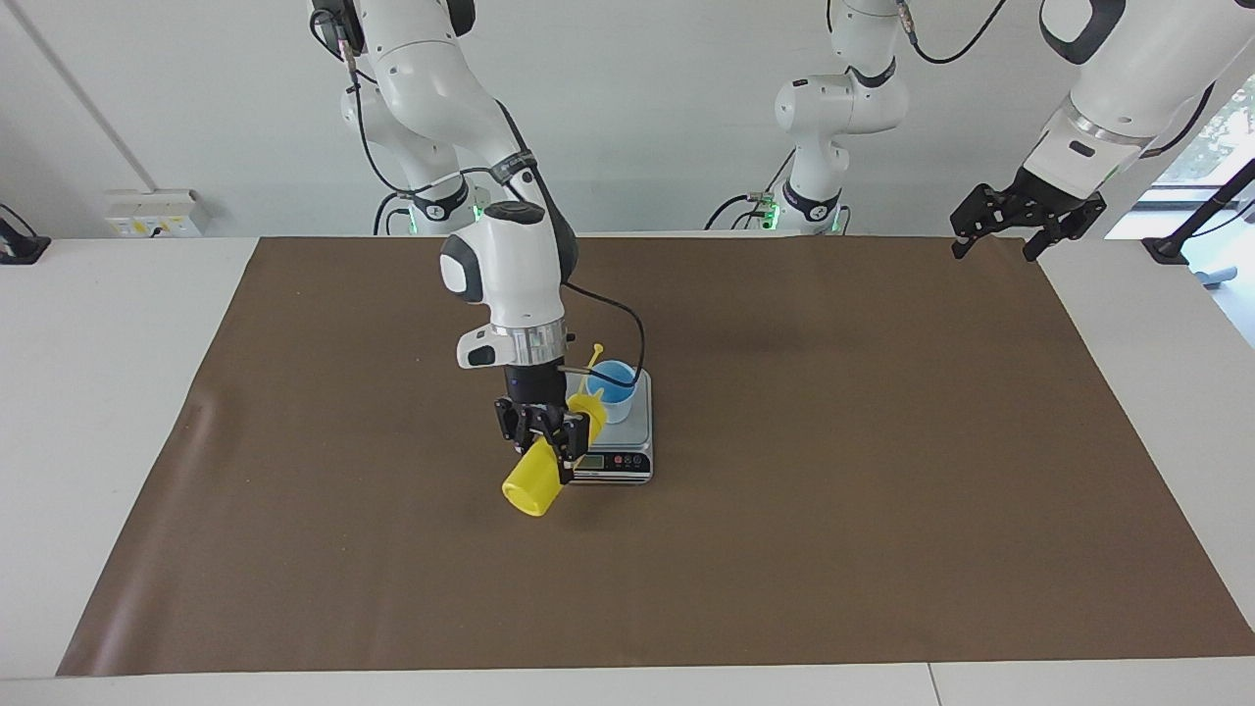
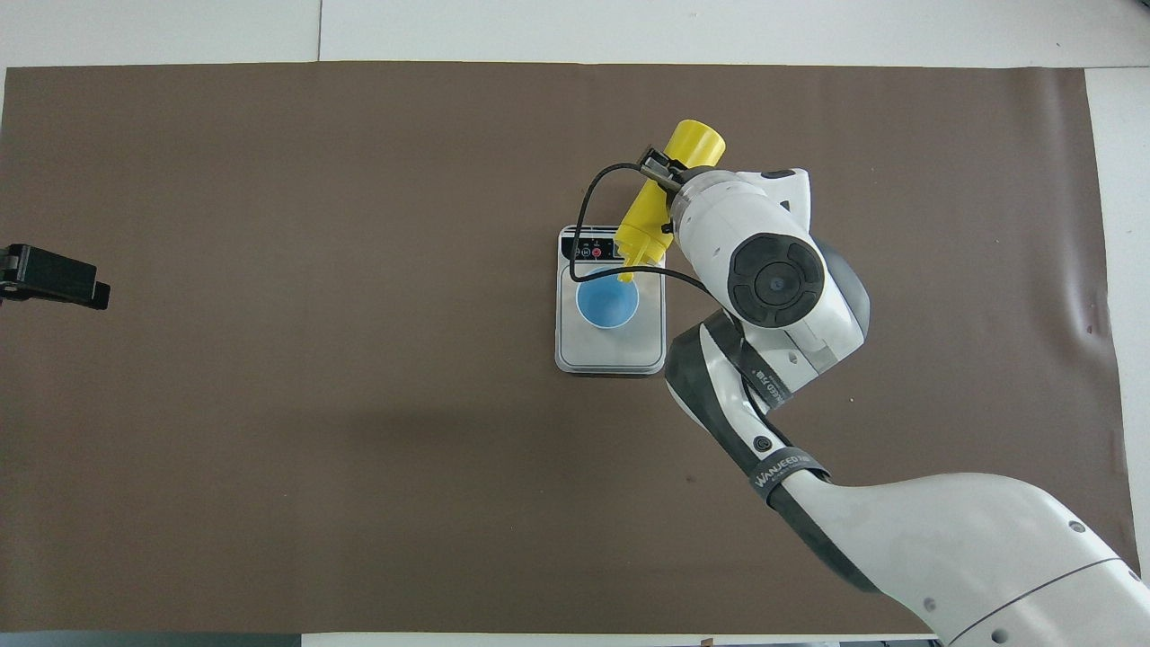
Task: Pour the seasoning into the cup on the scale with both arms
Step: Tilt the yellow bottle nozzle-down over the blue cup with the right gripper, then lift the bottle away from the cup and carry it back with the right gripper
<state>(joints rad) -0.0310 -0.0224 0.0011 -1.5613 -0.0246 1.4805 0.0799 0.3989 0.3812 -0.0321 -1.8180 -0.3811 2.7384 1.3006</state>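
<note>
The right pincer (image 1: 541,438) is clenched on the seasoning bottle (image 1: 537,478), holding it tilted over the scale (image 1: 618,443), nozzle down toward the rim of the cup (image 1: 613,387) and base up in the air. The cup stands upright on the scale's steel platform, near the middle of the brown mat (image 1: 833,471) on the worktop. The left pincer (image 1: 1025,224) waits released, raised over the middle of the mat's side edge at the left arm's end.
</note>
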